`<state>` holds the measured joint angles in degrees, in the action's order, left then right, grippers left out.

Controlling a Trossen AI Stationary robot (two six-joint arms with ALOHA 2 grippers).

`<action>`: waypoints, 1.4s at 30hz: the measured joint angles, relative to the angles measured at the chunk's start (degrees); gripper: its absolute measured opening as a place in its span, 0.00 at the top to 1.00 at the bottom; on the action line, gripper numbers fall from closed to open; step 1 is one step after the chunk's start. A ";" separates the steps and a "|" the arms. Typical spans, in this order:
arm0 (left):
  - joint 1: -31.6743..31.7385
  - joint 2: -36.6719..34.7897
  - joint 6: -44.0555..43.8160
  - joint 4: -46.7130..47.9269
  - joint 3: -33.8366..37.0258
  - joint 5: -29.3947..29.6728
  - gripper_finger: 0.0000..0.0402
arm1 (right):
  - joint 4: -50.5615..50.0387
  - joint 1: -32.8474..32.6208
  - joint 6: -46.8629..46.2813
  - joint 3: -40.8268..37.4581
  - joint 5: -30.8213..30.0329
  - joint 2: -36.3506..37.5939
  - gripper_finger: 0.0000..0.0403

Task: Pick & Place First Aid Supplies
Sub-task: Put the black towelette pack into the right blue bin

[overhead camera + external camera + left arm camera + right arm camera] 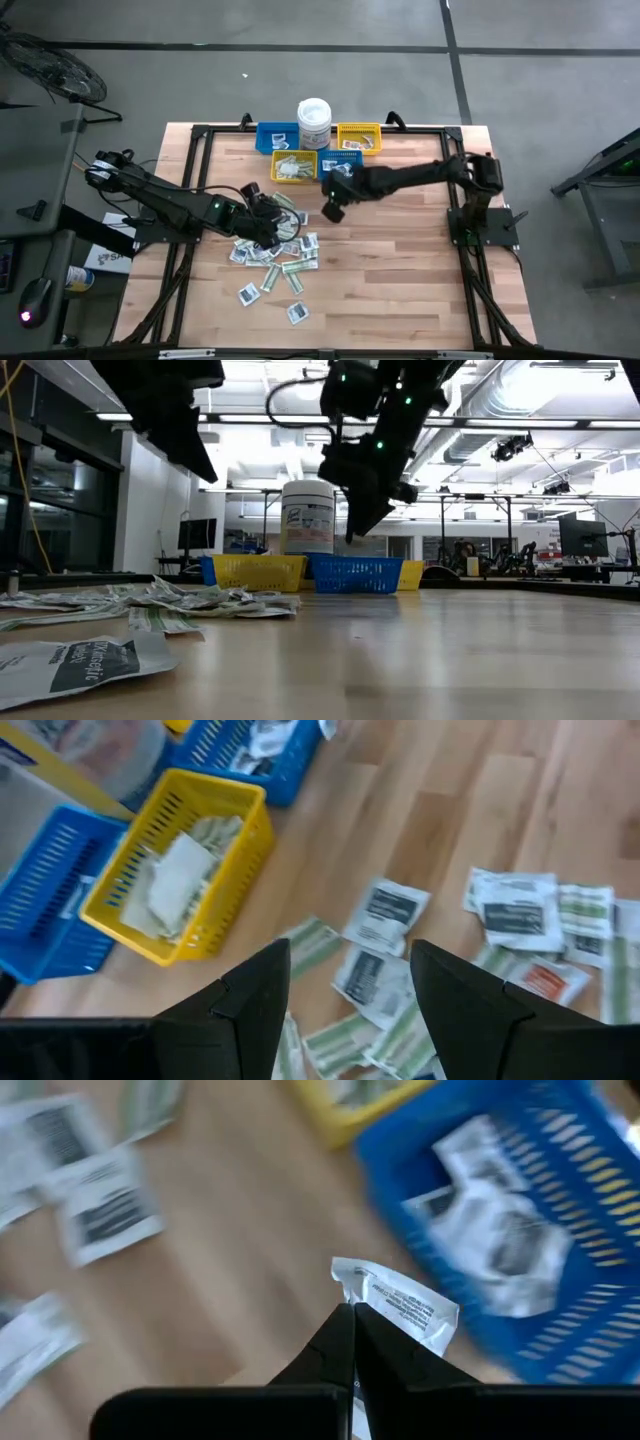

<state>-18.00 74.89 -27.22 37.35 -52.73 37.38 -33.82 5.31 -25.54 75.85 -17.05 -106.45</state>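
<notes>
The first aid supplies (pixel 278 256) lie as a loose pile of white square packets and green-and-white strips flat on the wooden table, left of centre. My left gripper (pixel 350 955) hovers open above the pile (pixel 385 915), touching nothing. My right gripper (pixel 353 1312) is shut on one white printed packet (pixel 402 1306). It hangs above the bare table next to the near blue bin (pixel 560 1260), which holds white packets. In the high view this gripper (pixel 331 209) is just in front of that bin (pixel 341 165). My right gripper pinches the white packet by one crumpled end (pixel 362 1294) between its two shut fingers. The fingers slant down from the table's right. The rest of the packet sticks out past the fingertips, lifted clear of the table.
At the far edge stand a white lidded tub (pixel 314 121), a blue bin (pixel 277 138) and a yellow bin (pixel 359 136). In front of them a yellow bin (pixel 293 167) holds green-and-white strips. Bare wood lies to the right and near the front edge.
</notes>
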 joint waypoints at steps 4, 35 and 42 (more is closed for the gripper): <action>0.00 0.00 -0.01 0.03 0.00 3.05 0.49 | 0.08 4.33 0.00 0.02 0.75 0.00 1.00; 0.02 0.00 -0.38 -0.34 0.00 5.02 0.49 | 1.70 15.62 1.57 0.07 3.75 -0.25 1.00; 0.02 0.00 -0.38 -0.35 0.00 4.12 0.49 | 1.70 15.72 1.60 0.07 2.97 -0.26 1.00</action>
<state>-17.98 74.89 -27.60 36.99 -52.73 41.50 -32.12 21.03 -23.94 75.92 -14.08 -106.72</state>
